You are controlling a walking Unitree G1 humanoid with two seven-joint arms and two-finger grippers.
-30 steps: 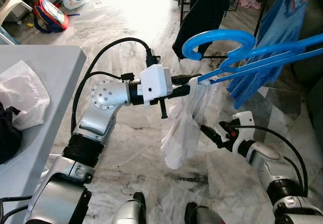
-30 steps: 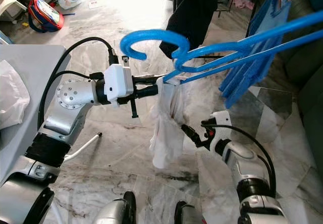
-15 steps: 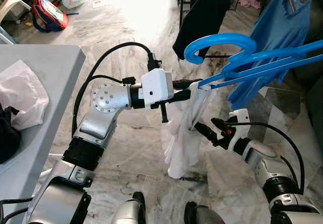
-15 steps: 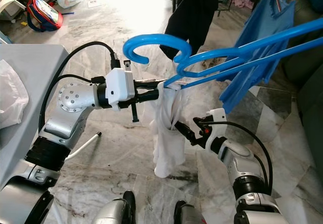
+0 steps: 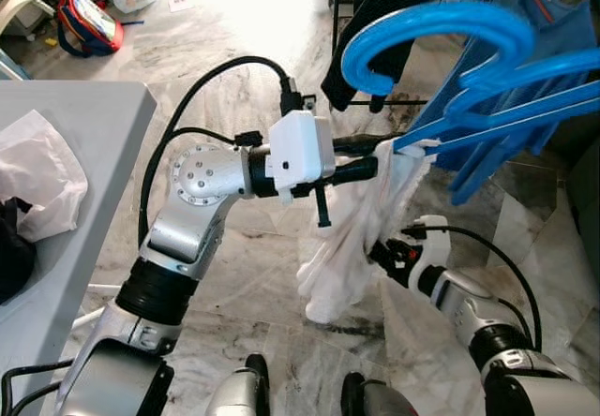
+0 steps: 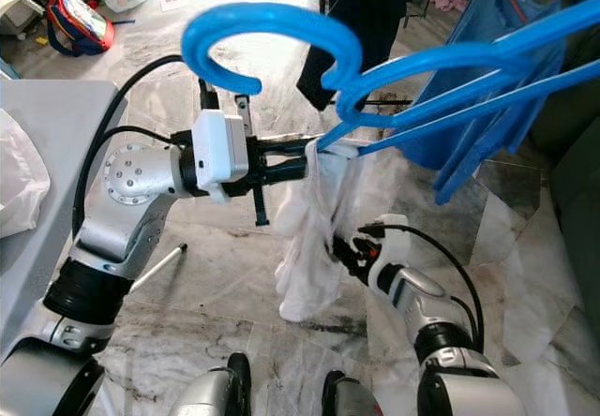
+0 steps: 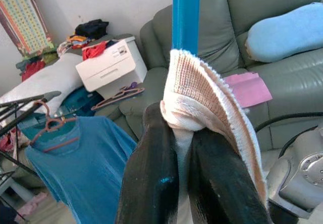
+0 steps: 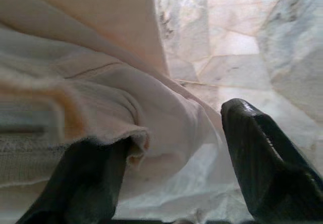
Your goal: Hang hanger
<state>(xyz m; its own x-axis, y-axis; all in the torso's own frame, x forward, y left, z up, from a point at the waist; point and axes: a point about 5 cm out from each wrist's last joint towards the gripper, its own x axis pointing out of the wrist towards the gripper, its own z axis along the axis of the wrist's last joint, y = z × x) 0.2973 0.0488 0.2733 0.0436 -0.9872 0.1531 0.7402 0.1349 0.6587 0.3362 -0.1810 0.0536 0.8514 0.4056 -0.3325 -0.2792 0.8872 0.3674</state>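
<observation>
So the blue hanger [image 5: 469, 69] is up in the air over the marble floor [image 5: 234, 69]. Its long bars run off to the robot's right, and the hook curls back left with its opening facing down. The left gripper [image 7: 184, 168] is pinched on the white garment [image 5: 352, 238] draped at the hanger's near end. The right gripper [image 8: 171, 148] has its fingers spread, pushed into the cloth lower down. There's a grey table's [image 5: 84, 116] corner on the left, and a blue shirt [image 7: 81, 168] and grey sofa [image 7: 262, 42] behind.
</observation>
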